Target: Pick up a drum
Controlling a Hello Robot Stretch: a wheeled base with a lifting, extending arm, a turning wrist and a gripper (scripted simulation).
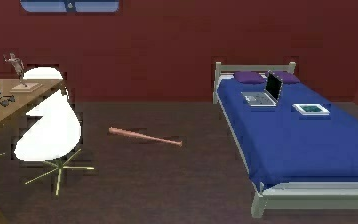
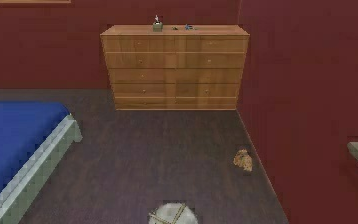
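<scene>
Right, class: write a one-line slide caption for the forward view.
Bedroom: laptop on blue bed, white chair at desk, bat lying between.

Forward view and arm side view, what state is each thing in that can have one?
laptop: open, on the bed.
baseball bat: lying flat on the floor.
chair: upright at the desk.
dresser: drawers all shut.
round pale thing: resting on the floor.

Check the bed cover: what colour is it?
The bed cover is plain blue. It shows best in the forward view.
</scene>
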